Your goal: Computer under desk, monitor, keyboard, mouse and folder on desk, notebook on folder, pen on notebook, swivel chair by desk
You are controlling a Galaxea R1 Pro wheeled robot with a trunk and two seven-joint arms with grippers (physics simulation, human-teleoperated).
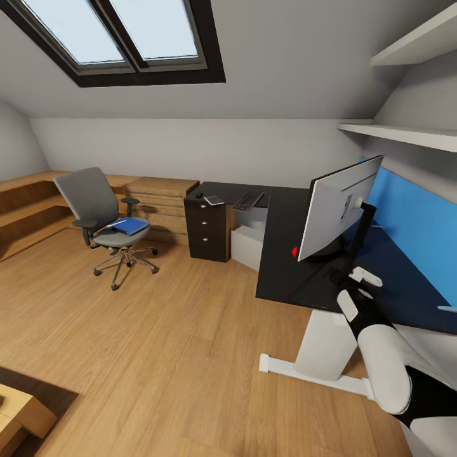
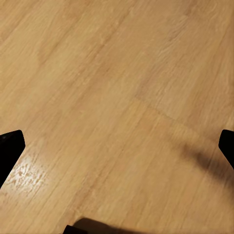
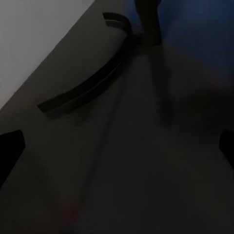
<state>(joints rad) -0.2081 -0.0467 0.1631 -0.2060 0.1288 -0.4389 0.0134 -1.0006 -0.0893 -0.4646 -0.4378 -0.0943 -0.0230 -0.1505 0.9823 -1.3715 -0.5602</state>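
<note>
The glossy black desk (image 1: pixel 282 266) carries the monitor (image 1: pixel 339 206), which stands tilted with a red dot at its lower corner. On the far wing lie the keyboard (image 1: pixel 247 200), the notebook (image 1: pixel 214 200) and the small mouse (image 1: pixel 199 195). The light-grey computer (image 1: pixel 246 244) sits under the desk. The swivel chair (image 1: pixel 95 203) stands apart on the floor with the blue folder (image 1: pixel 129 225) on its seat. A pale sliver, maybe the pen (image 1: pixel 447 309), lies at the desk's right. My right gripper (image 1: pixel 355 285) (image 3: pixel 117 146) hovers open over the desk by the monitor's curved foot (image 3: pixel 87 90). My left gripper (image 2: pixel 117 146) hangs open above bare floor.
A blue upright panel (image 1: pixel 412 222) backs the desk, with white shelves (image 1: pixel 406 133) above. A light-wood drawer chest (image 1: pixel 158 203) and stepped wooden ledges (image 1: pixel 25 209) line the far wall. A wooden box (image 1: pixel 19 412) sits at the near left. Open wood floor (image 1: pixel 158 330) lies between chair and desk.
</note>
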